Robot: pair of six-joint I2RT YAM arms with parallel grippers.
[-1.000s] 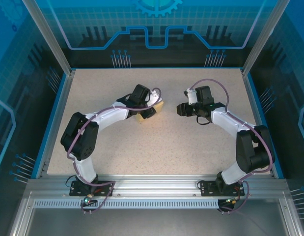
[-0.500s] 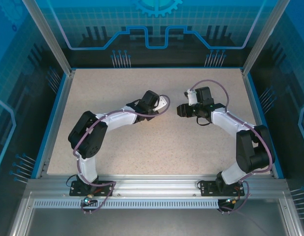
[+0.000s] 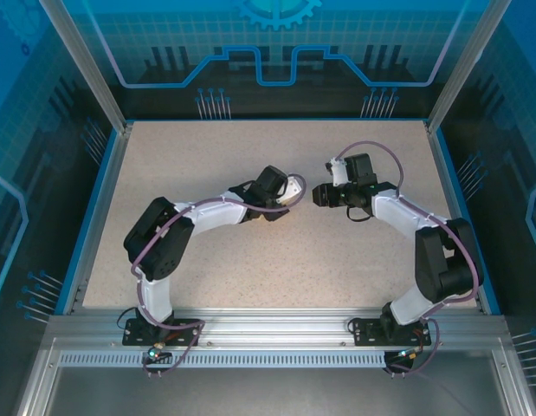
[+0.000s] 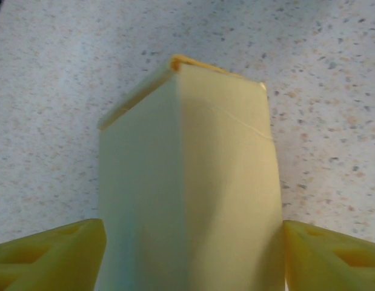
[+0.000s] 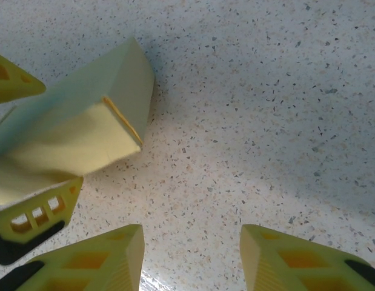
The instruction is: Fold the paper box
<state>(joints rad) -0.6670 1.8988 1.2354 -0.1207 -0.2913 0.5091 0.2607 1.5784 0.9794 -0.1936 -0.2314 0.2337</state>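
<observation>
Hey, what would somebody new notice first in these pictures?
The pale yellow folded cardboard box stands out, gripped between the yellow fingers of the left tool near the middle of the speckled tabletop. Just to its right, the right tool hangs open and empty, facing the box.

The speckled beige table (image 3: 337,251) is blue-edged; whether the paper box (image 5: 84,133) touches it is unclear.

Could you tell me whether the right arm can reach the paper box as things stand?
Probably yes: the right gripper is open, and the paper box sticks its free end out of the left gripper just beside it.
</observation>
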